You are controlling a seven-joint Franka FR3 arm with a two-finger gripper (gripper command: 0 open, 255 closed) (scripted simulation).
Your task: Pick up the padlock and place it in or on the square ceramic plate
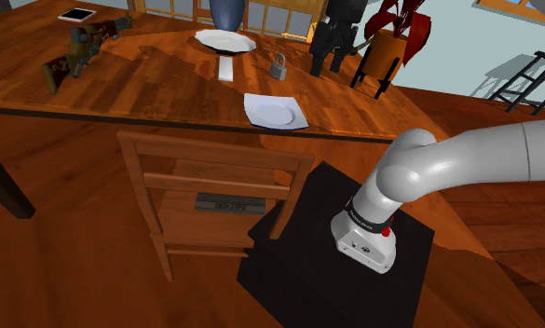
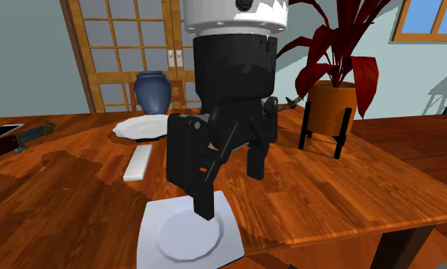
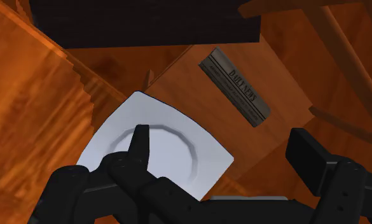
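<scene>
Shoulder view puts the padlock (image 1: 278,65) at nine o'clock of the spread claw (image 1: 328,61); shift over, descend squarely.

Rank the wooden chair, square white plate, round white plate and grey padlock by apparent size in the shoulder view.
1. Wooden chair, clearly largest.
2. Square white plate and round white plate: look alike; the square one sits nearer the camera, so unranked.
3. Grey padlock, smallest.
</scene>
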